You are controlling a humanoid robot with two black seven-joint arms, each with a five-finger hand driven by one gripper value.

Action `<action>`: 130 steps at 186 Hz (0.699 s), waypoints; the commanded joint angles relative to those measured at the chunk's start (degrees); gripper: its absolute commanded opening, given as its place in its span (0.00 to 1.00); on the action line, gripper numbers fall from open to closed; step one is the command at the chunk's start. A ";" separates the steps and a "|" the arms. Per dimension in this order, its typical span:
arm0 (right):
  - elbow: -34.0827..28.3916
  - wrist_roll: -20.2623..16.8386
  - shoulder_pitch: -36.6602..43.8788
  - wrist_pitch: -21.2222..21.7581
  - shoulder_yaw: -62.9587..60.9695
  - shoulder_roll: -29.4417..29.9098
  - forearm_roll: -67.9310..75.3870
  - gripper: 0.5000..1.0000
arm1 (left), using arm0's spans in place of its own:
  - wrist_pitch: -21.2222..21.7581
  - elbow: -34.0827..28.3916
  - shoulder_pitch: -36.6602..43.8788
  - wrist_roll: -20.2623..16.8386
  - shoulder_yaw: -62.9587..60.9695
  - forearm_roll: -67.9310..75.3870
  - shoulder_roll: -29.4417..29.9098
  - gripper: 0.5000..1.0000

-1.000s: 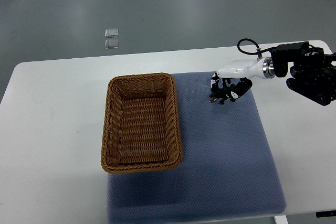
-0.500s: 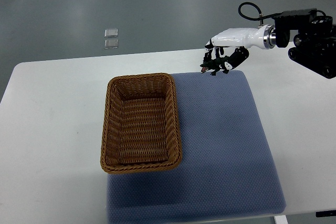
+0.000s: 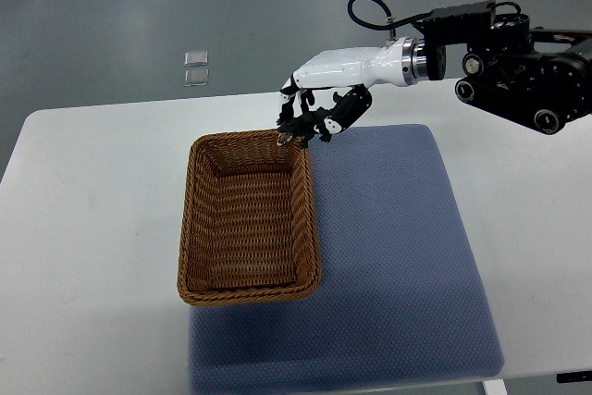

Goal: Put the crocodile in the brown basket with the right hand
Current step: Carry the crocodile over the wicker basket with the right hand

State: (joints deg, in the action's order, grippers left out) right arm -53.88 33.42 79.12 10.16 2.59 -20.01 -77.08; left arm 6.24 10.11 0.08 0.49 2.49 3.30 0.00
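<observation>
Crocodile gripped in right hand, over basket corner.

You get bright, even overhead light. The bench reads nearly washed-out white, with only soft shadows under the basket rim. Focus is sharp; the robot hand looks slightly blurred.

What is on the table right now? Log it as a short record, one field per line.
right hand: shut on the crocodile, held above the basket's far right corner
brown basket: wicker, nothing visible inside, resting partly on the mat
blue mat: flat on the white table
left hand: not in view
</observation>
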 commanded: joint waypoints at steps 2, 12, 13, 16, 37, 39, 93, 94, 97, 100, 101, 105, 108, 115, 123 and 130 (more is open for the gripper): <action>-1.14 -0.02 -0.28 -0.32 -0.66 1.99 0.00 0.00 | 0.00 0.00 0.01 0.04 0.06 0.04 0.00 1.00; -1.23 0.07 -0.46 -0.32 -1.01 3.22 0.00 0.00 | 0.00 0.00 0.01 0.04 0.14 -0.05 0.00 1.00; -1.32 0.07 -0.63 -0.32 -1.10 3.40 0.00 0.00 | 0.00 0.00 0.01 -0.05 0.14 -0.05 0.00 1.00; -1.32 0.07 -0.72 -0.32 -1.10 3.57 0.00 0.00 | 0.00 0.00 0.01 0.04 0.14 0.04 0.00 1.00; -1.85 0.16 -2.13 -0.93 -1.89 5.95 0.00 0.00 | 0.00 0.09 0.01 -0.05 0.14 0.04 0.00 1.00; -1.93 0.16 -2.30 -0.93 -1.98 6.12 0.00 0.00 | 0.00 0.09 0.01 -0.05 0.14 0.04 0.00 1.00; -1.85 0.16 -4.68 -0.93 -2.77 10.43 0.00 0.00 | 0.00 0.09 0.01 0.04 0.23 0.04 0.00 1.00; -1.76 0.16 -4.85 -0.93 -2.77 10.52 -0.09 0.00 | 0.00 0.09 0.01 0.04 0.23 0.04 0.00 1.00; -1.67 0.16 -5.12 -0.93 -2.77 10.52 -0.09 0.00 | 0.00 0.09 0.01 -0.05 0.23 0.04 0.00 1.00; -1.58 0.07 -5.47 -0.93 -2.68 10.52 -0.18 0.00 | 0.00 0.09 0.01 -0.05 0.23 0.04 0.00 1.00; -1.58 0.07 -5.47 -0.93 -2.68 10.52 -0.18 0.00 | 0.00 0.09 0.01 -0.05 0.23 0.04 0.00 1.00; -1.41 0.07 -5.82 -0.93 -2.68 10.60 -0.18 0.00 | 0.00 0.09 0.01 -0.05 0.23 0.04 0.00 1.00; -1.23 0.07 -6.09 -1.02 -2.68 10.60 -0.27 0.00 | 0.00 0.09 0.01 0.04 0.23 0.04 0.00 1.00; -1.06 0.07 -6.70 -1.11 -2.68 10.52 -0.53 0.00 | 0.00 0.09 0.01 0.04 0.23 0.03 0.00 1.00; -0.62 0.07 -7.40 -1.20 -2.68 10.52 -0.79 0.00 | 0.00 0.09 0.01 -0.05 0.23 -0.05 0.00 1.00; -0.18 0.07 -7.76 -1.29 -2.68 10.52 -0.79 0.10 | 0.00 0.09 0.01 0.04 0.23 0.04 0.00 1.00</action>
State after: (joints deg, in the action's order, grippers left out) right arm -55.00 33.57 72.75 9.10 -0.17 -9.51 -77.54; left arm 6.24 10.20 0.09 0.47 2.73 3.34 0.00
